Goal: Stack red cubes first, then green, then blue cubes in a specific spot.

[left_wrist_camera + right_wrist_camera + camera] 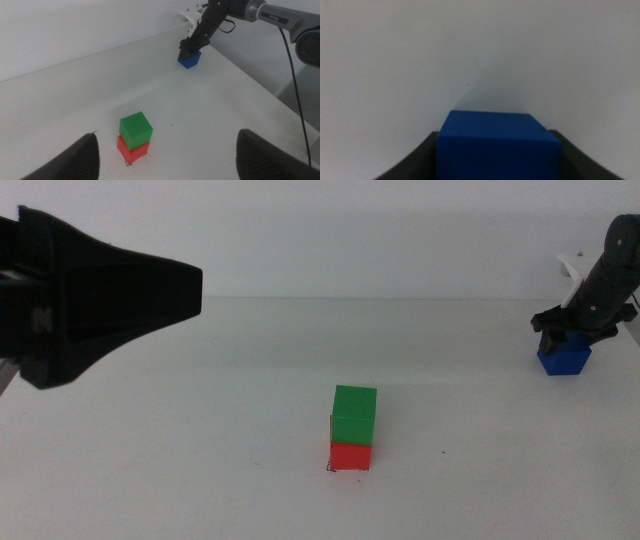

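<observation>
Nearest you on the plain white worktop, the small matte bright-red cube sits on the pen-drawn corner marks, which peek out at its lower left edge, so the base of the tower is where it belongs. The matte bright-green cube of the same size rests squarely on top of it, touching it, turned very slightly off the red one's faces; two of the three layers look done. Your left tool hangs above the worktop on the left, well apart from the stack, its dark jaws spread wide and holding nothing, which reads as parking clear so the other arm has room. Farther back, at the right rear of the worktop, the matte dark-blue cube rests on the surface with your right tool lowered over it. The right wrist view shows that cube filling the gap between the jaws, which straddle its sides; whether they already pinch it, you cannot tell. The likely job ahead is carrying it onto the green cube.
</observation>
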`<state>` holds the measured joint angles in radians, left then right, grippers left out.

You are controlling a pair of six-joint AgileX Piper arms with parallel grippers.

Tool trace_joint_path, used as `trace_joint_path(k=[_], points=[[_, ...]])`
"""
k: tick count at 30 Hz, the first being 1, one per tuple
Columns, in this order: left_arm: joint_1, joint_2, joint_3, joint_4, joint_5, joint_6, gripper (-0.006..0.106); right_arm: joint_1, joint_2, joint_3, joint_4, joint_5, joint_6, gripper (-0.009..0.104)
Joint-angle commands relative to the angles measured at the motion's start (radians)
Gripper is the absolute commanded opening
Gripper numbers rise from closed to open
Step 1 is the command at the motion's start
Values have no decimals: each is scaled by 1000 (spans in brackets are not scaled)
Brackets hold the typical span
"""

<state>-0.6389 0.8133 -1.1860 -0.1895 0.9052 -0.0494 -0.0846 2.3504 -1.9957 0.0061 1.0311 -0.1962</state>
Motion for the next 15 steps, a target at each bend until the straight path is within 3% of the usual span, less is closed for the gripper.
trace_joint_path(k=[1, 3, 7, 15], points=[[2, -5, -3, 6, -13, 0, 94, 8, -27, -10, -6, 19, -3, 16], [2, -5, -3, 6, -13, 0, 94, 25, -70, -10, -6, 68, 41, 6], [2, -5, -3, 6, -13, 0, 94, 118, -192, -3, -12, 190, 196, 6], [2, -5, -3, 6, -20, 0, 94, 606, -423, 70, -184, 190, 667, 6]])
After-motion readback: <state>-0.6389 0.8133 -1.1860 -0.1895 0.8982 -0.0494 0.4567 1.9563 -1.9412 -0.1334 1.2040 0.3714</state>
